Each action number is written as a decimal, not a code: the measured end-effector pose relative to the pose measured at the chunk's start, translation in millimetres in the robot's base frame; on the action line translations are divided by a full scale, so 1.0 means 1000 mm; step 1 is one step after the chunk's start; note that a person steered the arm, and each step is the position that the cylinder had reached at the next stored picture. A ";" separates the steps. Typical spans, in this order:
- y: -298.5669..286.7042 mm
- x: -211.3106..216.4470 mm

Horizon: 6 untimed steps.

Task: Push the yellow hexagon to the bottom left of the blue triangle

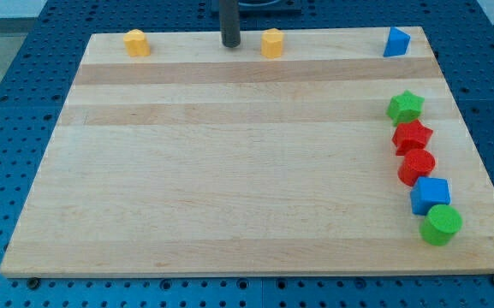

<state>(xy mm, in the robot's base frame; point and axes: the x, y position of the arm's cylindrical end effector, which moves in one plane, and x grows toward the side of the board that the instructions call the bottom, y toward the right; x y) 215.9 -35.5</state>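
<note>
My tip (230, 44) rests near the board's top edge, a little left of centre. A yellow block that looks like a hexagon (271, 42) sits just to the tip's right, a small gap apart. A second yellow block (136, 42), shape unclear, sits at the top left, well left of the tip. The blue triangle (395, 42) stands at the top right corner, far to the right of both yellow blocks.
A column of blocks runs down the right edge: green star (405, 106), red star-like block (412, 135), red round block (416, 165), blue cube (430, 195), green cylinder (441, 224). The wooden board (229, 188) lies on a blue perforated table.
</note>
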 end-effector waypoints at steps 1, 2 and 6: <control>0.027 0.002; 0.049 0.014; 0.148 0.040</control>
